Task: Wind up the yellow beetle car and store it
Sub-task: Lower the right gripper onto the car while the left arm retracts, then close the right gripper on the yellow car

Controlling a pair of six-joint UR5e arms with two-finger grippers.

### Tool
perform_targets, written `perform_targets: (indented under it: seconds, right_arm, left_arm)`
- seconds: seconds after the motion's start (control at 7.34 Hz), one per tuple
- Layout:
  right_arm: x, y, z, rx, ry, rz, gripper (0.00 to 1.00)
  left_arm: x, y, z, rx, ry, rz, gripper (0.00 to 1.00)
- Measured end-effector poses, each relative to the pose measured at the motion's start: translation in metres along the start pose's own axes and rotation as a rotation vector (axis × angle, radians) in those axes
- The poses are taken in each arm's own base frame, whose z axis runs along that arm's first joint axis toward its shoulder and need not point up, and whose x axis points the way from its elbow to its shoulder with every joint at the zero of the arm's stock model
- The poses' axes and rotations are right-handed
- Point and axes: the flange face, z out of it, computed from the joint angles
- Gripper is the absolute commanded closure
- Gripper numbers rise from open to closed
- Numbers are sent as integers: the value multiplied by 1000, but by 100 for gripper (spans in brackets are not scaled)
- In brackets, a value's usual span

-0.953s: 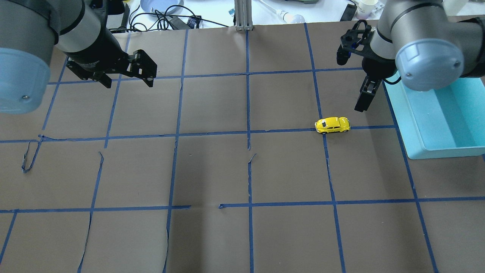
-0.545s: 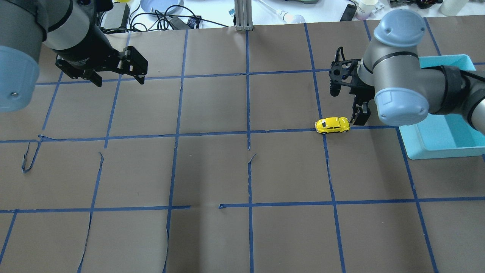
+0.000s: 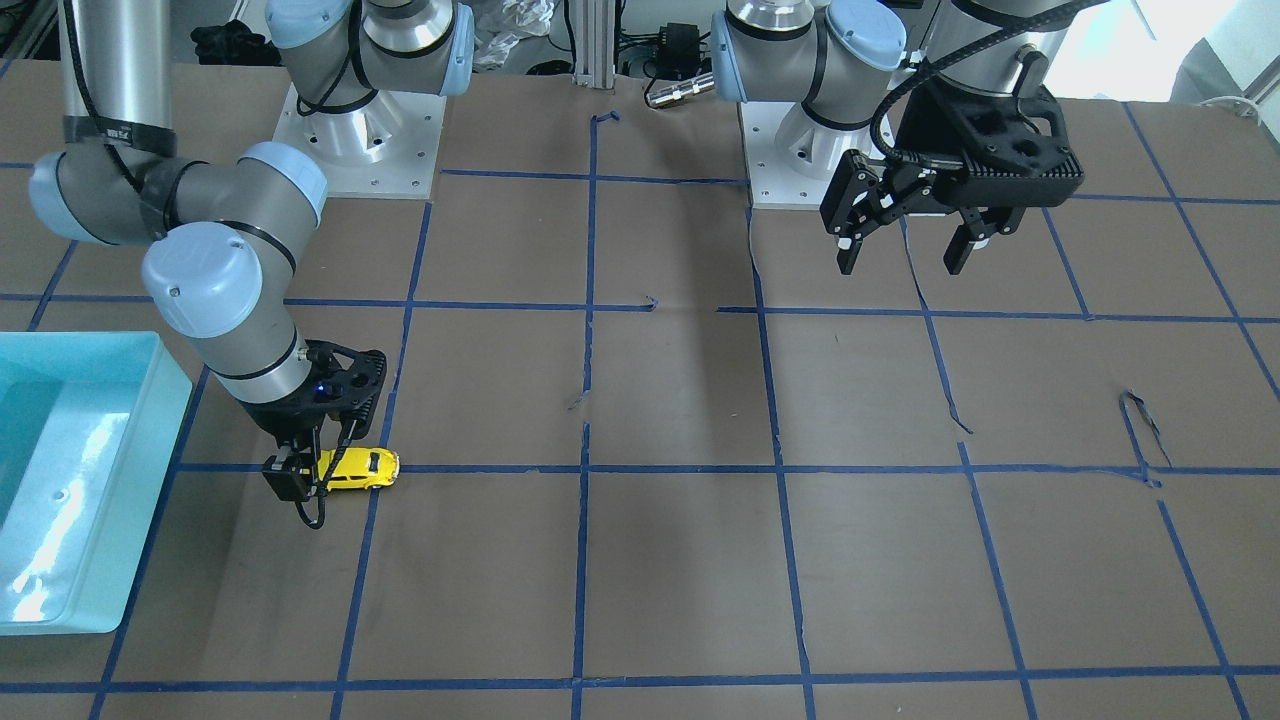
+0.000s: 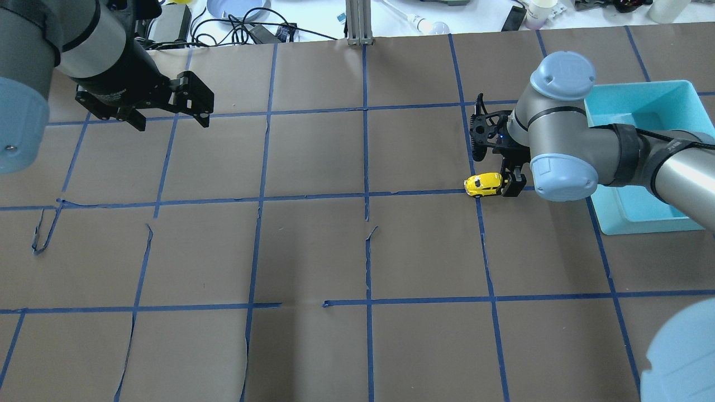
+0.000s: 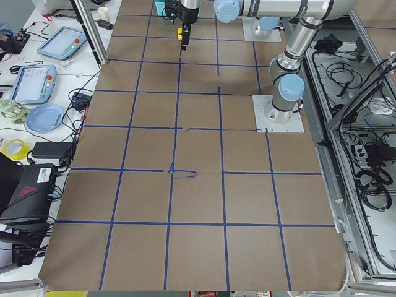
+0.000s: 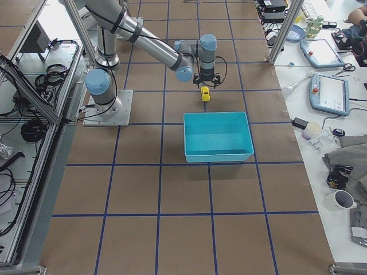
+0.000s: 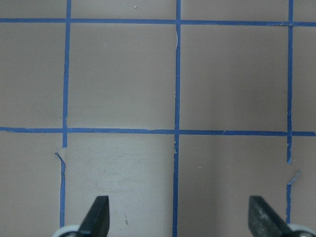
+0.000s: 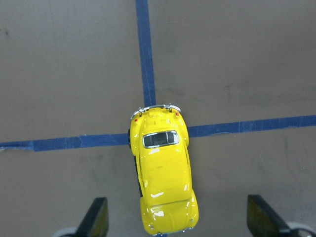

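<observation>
Low over the bench (image 4: 313,251), our right gripper (image 8: 180,218) comes down above the yellow beetle car (image 8: 163,180), spread apart, we judge, to clamp it; our left gripper (image 4: 171,120) hovers spread, idle.

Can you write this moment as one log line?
right pincer: open, above yellow beetle car | left pincer: open, empty | car: on table, outside turquoise bin

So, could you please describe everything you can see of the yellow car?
The car is a small, glossy, bright-yellow toy with a rounded beetle body, a dark window, a chrome bumper at one end and dark wheels. It looks like painted metal or hard plastic. It stands upright on its wheels on the brown table, over a crossing of blue tape. The open right gripper is still above its other end, so only the table touches it.
</observation>
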Motion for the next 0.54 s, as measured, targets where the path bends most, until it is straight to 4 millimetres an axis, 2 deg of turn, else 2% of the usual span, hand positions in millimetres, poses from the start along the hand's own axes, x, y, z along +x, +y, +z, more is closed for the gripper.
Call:
perform_targets:
  seconds: [0.41, 0.54]
  right_arm:
    - [5, 0, 29, 9, -7, -16, 1]
    - [5, 0, 34, 10, -17, -16, 49]
  left_arm:
    - [-2, -1, 2, -5, -16, 6, 0]
    - [-4, 0, 3, -8, -41, 11, 0]
